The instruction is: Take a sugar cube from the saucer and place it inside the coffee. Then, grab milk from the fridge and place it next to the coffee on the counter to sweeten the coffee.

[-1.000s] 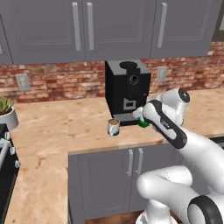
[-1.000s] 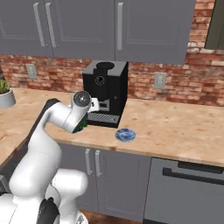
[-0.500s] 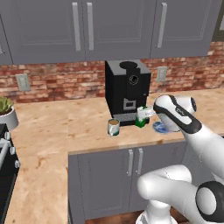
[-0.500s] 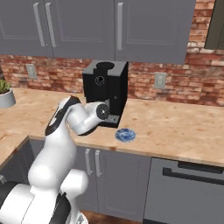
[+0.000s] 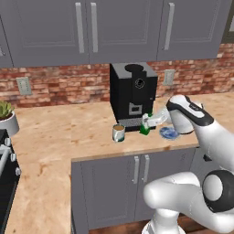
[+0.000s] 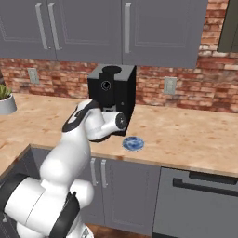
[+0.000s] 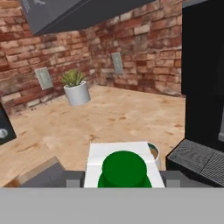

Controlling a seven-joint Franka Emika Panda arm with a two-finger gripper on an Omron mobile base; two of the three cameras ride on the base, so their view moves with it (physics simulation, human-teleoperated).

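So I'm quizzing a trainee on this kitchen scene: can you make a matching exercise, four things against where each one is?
Things:
1. milk
2. coffee
3. saucer
4. potted plant

Places:
A. far along the counter, by the brick wall
B. on the counter, in front of the black coffee machine, near its left front corner in the left base view
C. between the fingers of the gripper, just above the counter
D. on the counter near its front edge, on the other side of the milk from the mug

Pairs: 1-C, 2-B, 3-D, 4-A
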